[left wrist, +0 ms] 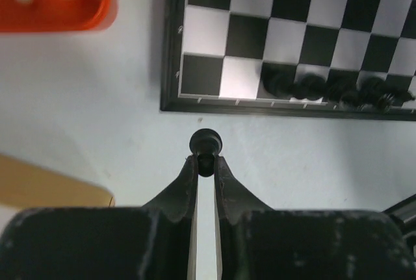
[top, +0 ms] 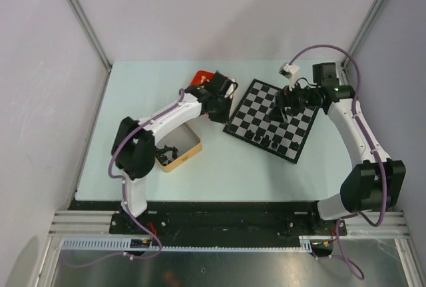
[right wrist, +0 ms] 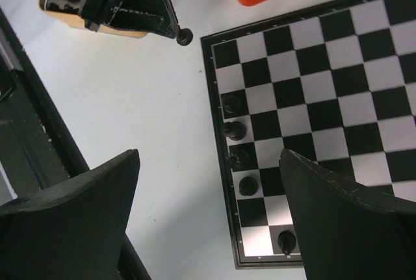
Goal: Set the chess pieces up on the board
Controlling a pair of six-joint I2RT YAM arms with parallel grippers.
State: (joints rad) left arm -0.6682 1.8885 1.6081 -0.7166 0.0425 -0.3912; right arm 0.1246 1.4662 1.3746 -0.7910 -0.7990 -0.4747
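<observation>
One black piece [left wrist: 206, 142] sits pinched in our left gripper [left wrist: 206, 163], right gripper [right wrist: 209, 163] spread empty; next we seat it on the edge row of the board [left wrist: 208, 30].

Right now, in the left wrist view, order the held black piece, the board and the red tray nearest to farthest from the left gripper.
1. Black piece, pinched by the left gripper.
2. Board, straight ahead, its dark border closest.
3. Red tray, farthest, ahead to the left.
</observation>
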